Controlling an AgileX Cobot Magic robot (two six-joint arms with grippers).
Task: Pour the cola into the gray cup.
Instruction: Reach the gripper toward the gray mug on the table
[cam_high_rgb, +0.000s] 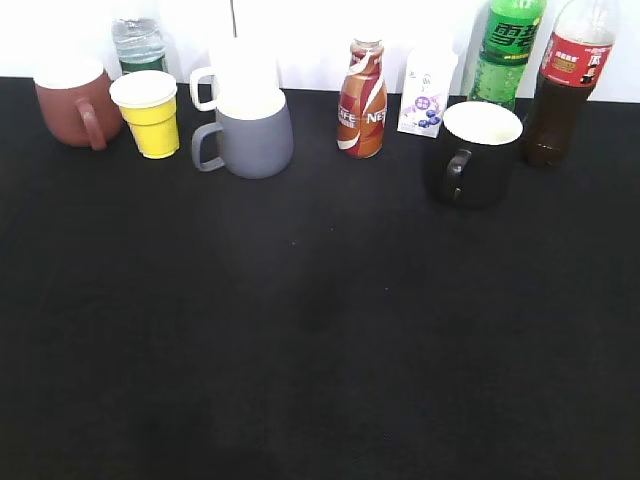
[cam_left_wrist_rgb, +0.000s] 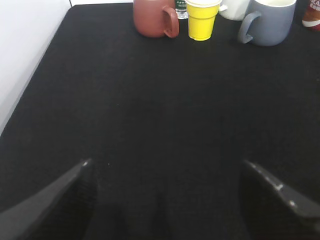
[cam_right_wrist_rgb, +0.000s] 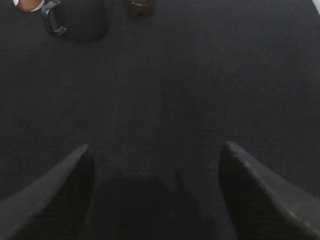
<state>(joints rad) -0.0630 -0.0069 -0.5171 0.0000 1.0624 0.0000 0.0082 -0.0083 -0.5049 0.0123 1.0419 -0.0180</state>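
Seeing black table (cam_high_rgb: 320, 330) | cola (cam_high_rgb: 565, 85) standing far right, behind and right of black mug (cam_high_rgb: 475, 155) | gray cup (cam_high_rgb: 250, 135) far left of centre, beside yellow cup (cam_high_rgb: 150, 113) | our left gripper (cam_left_wrist_rgb: 167, 182) spread wide, near | right gripper (cam_right_wrist_rgb: 155, 167) spread wide, near

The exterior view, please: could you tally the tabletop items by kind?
Mugs: 4 (brown, white, gray cup, black)
Paper cup: 1
Bottles: 4 (water, Nescafe, green soda, cola)
Carton: 1
Total: 10
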